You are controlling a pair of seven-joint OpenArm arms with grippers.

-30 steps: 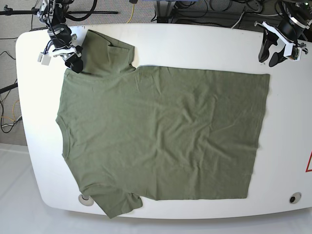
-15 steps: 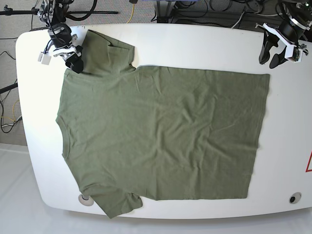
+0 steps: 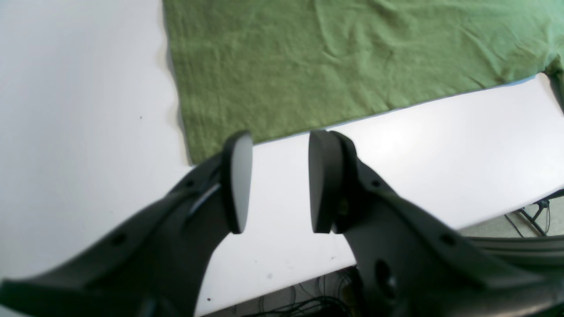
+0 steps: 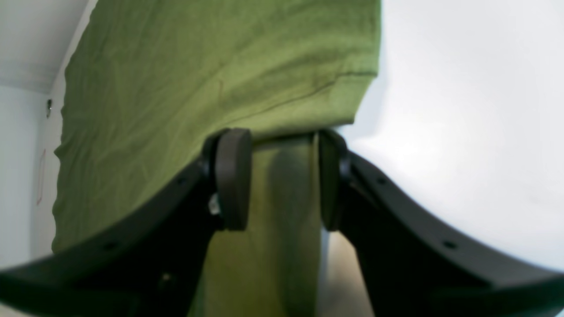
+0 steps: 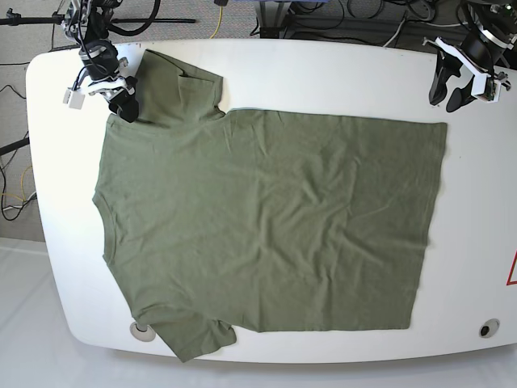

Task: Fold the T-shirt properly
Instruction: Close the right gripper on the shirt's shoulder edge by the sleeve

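The T-shirt [image 5: 266, 218] lies flat on the surface [image 5: 323, 77], long axis left-right. The right hand [image 4: 277, 176], spread, straddles its sleeve; the left hand [image 3: 277, 176], spread, hovers beside the hem corner.

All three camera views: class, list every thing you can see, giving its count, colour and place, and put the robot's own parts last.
T-shirt: one, olive green, spread flat across the table, collar end toward the base view's left, hem toward its right.
Table: one, white, rounded corners, under the shirt.
Cables: several, dark, with one yellow, on the floor beyond the table's far edge.
Red mark: one, at the table's right edge, cut off by the frame.
Round fittings: two, grey, near the table's front edge.
Left gripper: one, black, open, over bare table near the shirt's hem corner.
Right gripper: one, black, open, fingers astride the far sleeve's edge.
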